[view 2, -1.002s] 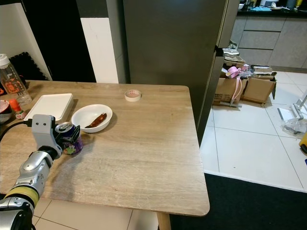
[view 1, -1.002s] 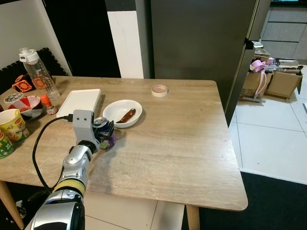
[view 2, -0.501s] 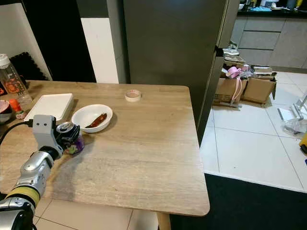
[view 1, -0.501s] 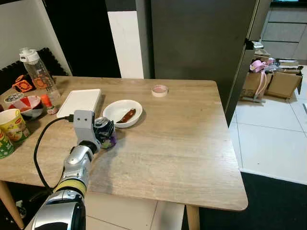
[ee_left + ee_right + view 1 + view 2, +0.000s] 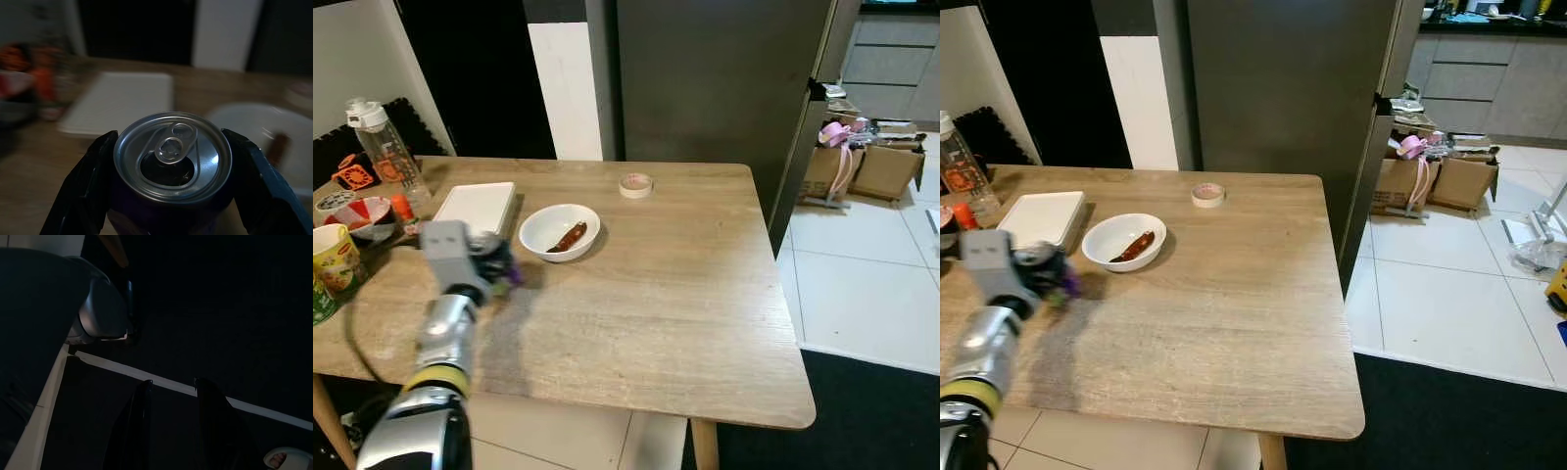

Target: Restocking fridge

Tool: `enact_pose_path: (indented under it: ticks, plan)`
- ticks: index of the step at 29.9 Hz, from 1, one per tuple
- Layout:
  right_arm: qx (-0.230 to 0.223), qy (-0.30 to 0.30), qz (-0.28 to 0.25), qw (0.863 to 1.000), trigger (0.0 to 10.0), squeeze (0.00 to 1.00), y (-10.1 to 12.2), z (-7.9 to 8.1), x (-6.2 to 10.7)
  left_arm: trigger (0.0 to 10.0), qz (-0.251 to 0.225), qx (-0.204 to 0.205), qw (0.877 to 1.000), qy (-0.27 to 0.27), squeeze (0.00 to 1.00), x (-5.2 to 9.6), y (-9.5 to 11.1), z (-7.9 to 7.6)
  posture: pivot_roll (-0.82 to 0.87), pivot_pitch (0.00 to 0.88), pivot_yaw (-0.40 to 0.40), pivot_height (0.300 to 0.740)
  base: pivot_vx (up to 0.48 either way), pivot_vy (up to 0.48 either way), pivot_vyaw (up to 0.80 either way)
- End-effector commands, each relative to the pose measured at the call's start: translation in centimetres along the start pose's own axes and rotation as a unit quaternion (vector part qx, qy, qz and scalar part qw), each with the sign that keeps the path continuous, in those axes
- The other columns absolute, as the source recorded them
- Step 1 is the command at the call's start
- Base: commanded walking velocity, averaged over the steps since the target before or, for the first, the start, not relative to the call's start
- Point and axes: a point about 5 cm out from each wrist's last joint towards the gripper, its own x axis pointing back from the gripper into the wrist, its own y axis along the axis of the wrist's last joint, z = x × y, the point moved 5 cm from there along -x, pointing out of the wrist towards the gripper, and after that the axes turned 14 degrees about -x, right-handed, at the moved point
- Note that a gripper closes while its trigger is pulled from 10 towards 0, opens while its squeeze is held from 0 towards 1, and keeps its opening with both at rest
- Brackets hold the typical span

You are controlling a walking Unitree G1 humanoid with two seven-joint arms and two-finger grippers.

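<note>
Here, in the left eye view, the wooden table (image 5: 685, 294) carries everything. The left gripper (image 5: 494, 266) sits over the table's left part, near its left edge, blurred by motion; its black fingers clamp a purple can (image 5: 499, 264), hard to make out behind the grey wrist block. A white bowl (image 5: 560, 230) w/ a brown scrap of food sits just beside the can, toward the far edge. A white tray (image 5: 477, 208) lies beyond the gripper. A tape roll (image 5: 635, 184) rests near the far edge, about mid-way along. At the far left corner: a clear water bottle (image 5: 382, 147), a patterned bowl (image 5: 364, 217) and a yellow noodle cup (image 5: 337, 257), partly cut off by the frame. The dark fridge (image 5: 715, 88) stands behind the table, door shut. Cardboard boxes (image 5: 871, 166) sit on the tiled floor at right.

Right eye view: same scene, can still smeared.

Left wrist view: sharp here. The can's silver top w/ pull tab, already opened, sits betw. the two fingers (image 5: 83, 188), which press both its sides. Tray and bowl behind are blurry.

Right wrist view: very dark. The right gripper (image 5: 171, 426) hangs low, its fingers set narrowly apart, holding nothing. A pale strip crosses behind them; the rest can't be made out.
</note>
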Motion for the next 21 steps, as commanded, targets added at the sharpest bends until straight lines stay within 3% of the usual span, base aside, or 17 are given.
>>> enact_pose_path:
  ticks: [1,2,7,9,10,12,16,17,18,20,21]
  plan:
    - [-0.004,0.007,0.000,1.000,10.0,0.00,0.1,0.5,-0.1,10.0,-0.008,-0.001,0.998,0.057,0.00,0.7,0.2,3.5,-0.10,0.000,0.029,0.740,0.000,0.000,0.00]
    - [-0.004,0.007,0.001,1.000,10.0,0.00,0.0,0.5,-0.1,10.0,-0.012,0.001,0.996,0.086,0.00,1.1,0.4,5.3,-0.10,0.000,0.029,0.740,0.000,0.000,0.00]
    - [-0.003,0.006,0.002,1.000,10.0,0.00,-0.1,0.5,-0.1,10.0,-0.018,-0.002,0.986,0.167,0.00,2.6,0.9,10.4,-0.09,0.000,0.026,0.740,0.000,0.000,0.00]
    - [-0.002,0.006,0.002,1.000,10.0,0.00,-0.1,0.5,0.0,10.0,-0.015,0.006,0.978,0.209,0.00,3.7,0.9,12.8,-0.09,0.000,0.026,0.740,0.000,0.000,0.00]
    - [-0.002,0.005,0.002,1.000,10.0,0.00,-0.1,0.4,0.0,10.0,-0.008,0.005,0.970,0.243,0.00,4.8,0.7,14.9,-0.09,0.000,0.027,0.740,0.000,0.000,0.00]
    - [-0.002,0.005,0.002,1.000,10.0,0.00,-0.1,0.4,0.0,10.0,-0.008,0.005,0.970,0.243,0.00,4.8,0.7,14.9,-0.09,0.000,0.027,0.740,0.000,0.000,0.00]
    - [0.000,0.004,0.002,1.000,10.0,0.00,0.0,0.3,0.0,10.0,0.010,-0.011,0.951,0.309,0.00,7.3,0.4,18.6,-0.09,0.000,0.023,0.740,0.000,0.000,0.00]
    - [0.000,0.004,0.002,1.000,10.0,0.00,0.0,0.3,0.0,10.0,0.010,-0.011,0.951,0.309,0.00,7.3,0.4,18.6,-0.09,0.000,0.023,0.740,0.000,0.000,0.00]
    - [0.000,0.004,0.002,1.000,10.0,0.00,0.0,0.2,0.0,10.0,0.019,-0.018,0.942,0.334,0.00,8.3,0.2,19.8,-0.09,0.000,0.022,0.740,0.000,0.000,0.00]
    - [0.004,0.003,0.003,1.000,10.0,0.00,0.0,0.1,0.0,10.0,0.063,-0.041,0.913,0.401,0.00,11.6,-1.0,22.9,-0.09,0.000,0.022,0.740,0.000,0.000,0.00]
    - [0.004,0.003,0.003,1.000,10.0,0.00,0.0,0.1,0.0,10.0,0.063,-0.041,0.913,0.401,0.00,11.6,-1.0,22.9,-0.09,0.000,0.022,0.740,0.000,0.000,0.00]
